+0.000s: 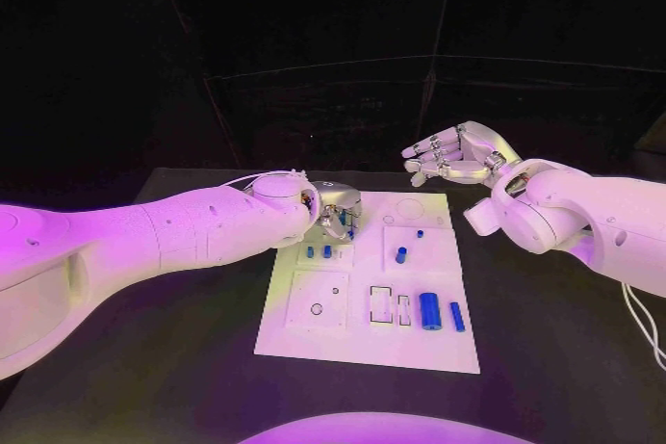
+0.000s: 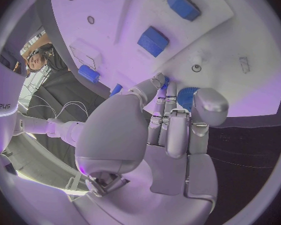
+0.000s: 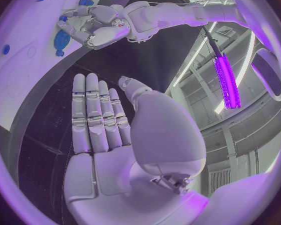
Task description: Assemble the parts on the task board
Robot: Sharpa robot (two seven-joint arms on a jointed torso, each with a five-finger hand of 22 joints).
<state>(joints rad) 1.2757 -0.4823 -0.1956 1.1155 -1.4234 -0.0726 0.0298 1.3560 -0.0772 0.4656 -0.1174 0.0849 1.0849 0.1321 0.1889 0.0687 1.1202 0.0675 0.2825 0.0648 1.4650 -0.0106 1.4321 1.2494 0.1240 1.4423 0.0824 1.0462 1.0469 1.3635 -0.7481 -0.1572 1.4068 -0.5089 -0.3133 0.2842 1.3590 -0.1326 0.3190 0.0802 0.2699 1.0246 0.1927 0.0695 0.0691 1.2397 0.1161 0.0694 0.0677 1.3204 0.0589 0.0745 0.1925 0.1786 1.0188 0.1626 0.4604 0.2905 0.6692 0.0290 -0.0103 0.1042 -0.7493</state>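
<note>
While the left hand [image 1: 327, 213] works over the far left part of the task board [image 1: 314, 340], the right hand [image 1: 454, 153] is held off the board beyond its far right corner, fingers straight and apart, holding nothing. This placement appears deliberate: it leaves the working zone free for the other arm.

**Left hand.** The head view shows its fingers curled down onto the board's far left area. The left wrist view shows the fingers [image 2: 178, 135] bent close together over a round blue part [image 2: 185, 96], with the fingertips at its edge. Whether the part is pinched or merely touched cannot be told; the palm hides the contact.

**Task board.** The white plate lies flat in the middle of the black table [image 1: 166, 367]. Parts visible in the head view:

- two small blue pegs [image 1: 318, 252], just beside the left hand;
- two short blue pieces [image 1: 401, 255] in the far right field;
- a wider blue bar [image 1: 430, 311] and a slimmer blue bar [image 1: 457, 316], side by side near the right edge on the near half;
- two rectangular outlines [image 1: 380, 305] just left of the bars, with nothing blue in them, and a small round hole [image 1: 317, 309] further left.

**Judgement.** The bars lie next to outlines of like shape, so they are probably staged for insertion and not yet seated. The current step concerns the round part under the left hand; most of the assembly looks unfinished.
</note>
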